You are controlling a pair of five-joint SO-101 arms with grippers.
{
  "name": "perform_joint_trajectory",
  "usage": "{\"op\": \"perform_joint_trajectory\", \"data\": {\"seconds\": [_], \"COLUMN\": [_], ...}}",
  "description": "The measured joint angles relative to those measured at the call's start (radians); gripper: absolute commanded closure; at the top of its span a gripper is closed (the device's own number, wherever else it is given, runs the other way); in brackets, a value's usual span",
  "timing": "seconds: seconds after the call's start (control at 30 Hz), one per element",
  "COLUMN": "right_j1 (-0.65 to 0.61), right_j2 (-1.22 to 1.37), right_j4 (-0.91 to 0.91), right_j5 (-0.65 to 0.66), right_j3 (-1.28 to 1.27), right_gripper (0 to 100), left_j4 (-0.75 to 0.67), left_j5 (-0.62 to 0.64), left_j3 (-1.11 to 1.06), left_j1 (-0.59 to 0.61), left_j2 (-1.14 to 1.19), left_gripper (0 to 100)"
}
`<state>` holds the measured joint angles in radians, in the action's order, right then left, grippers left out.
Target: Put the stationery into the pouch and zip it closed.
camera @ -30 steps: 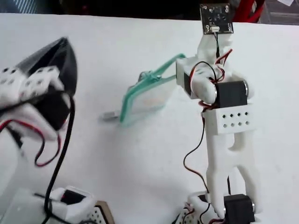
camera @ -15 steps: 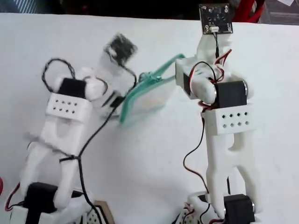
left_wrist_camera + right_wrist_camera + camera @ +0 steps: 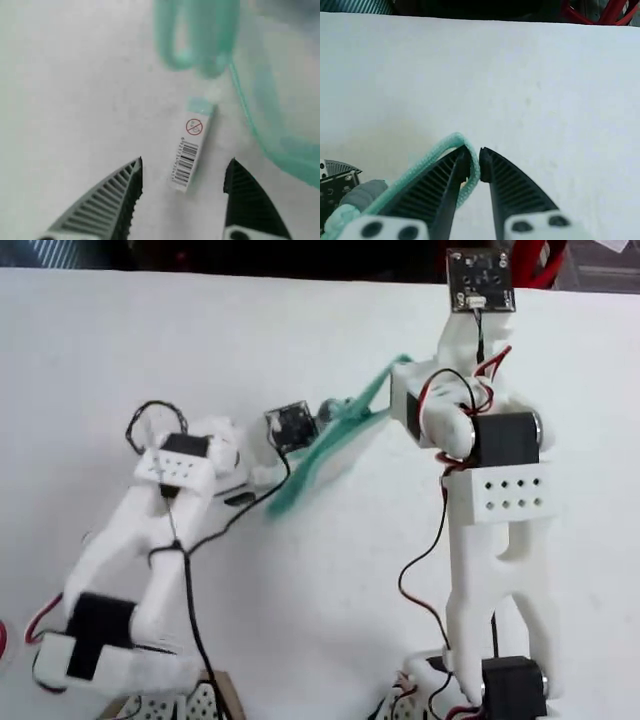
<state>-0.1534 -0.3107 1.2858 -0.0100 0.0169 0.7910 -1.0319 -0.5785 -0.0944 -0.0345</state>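
since our right end effector [image 3: 474,152] is clamped on the green cord loop of the pouch [image 3: 330,440], tilting it off the worktop [image 3: 150,340], likely to steady it, our left end effector [image 3: 185,161] hangs wide open over the white stationery piece [image 3: 192,135] just left of it.

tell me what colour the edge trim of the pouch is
Mint green along the edge of the pouch, clearest in the high view.

The white counter [image 3: 300,330] bears a small barcode-labelled white stick [image 3: 189,152] just beside the green-edged pouch [image 3: 312,462], slightly four o'clock of centre in the left wrist view.
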Motion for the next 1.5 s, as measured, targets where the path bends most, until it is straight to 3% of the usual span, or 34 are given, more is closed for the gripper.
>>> {"op": "perform_joint_trajectory", "data": {"seconds": [0.17, 0.37, 0.67, 0.97, 1.2, 1.3, 1.5], "right_j1": [0.0, 0.0, 0.0, 0.0, -0.002, -0.021, -0.074], "right_j2": [0.0, 0.0, 0.0, 0.0, 0.0, 0.0, 0.0], "right_j4": [0.0, 0.0, -0.021, -0.021, -0.021, -0.021, -0.021], "right_j5": [0.0, 0.0, 0.0, 0.0, -0.002, -0.002, -0.002], "right_j3": [0.0, 0.0, -0.003, -0.003, -0.003, -0.003, -0.021], "right_gripper": [97.8, 97.8, 98.0, 98.0, 98.0, 98.0, 98.0], "left_j4": [0.015, 0.08, 0.259, 0.583, 0.674, 0.675, 0.66], "left_j5": [0.0, 0.0, -0.002, 0.282, 0.494, 0.623, 0.855], "left_j3": [0.132, 0.261, 0.405, 0.845, 0.928, 0.93, 0.873], "left_j1": [0.0, -0.005, -0.003, 0.049, 0.044, -0.006, -0.229], "left_j2": [0.198, 0.31, 0.316, 0.014, -0.302, -0.448, -0.761], "left_gripper": [75, 97, 98, 98, 98, 98, 98]}}
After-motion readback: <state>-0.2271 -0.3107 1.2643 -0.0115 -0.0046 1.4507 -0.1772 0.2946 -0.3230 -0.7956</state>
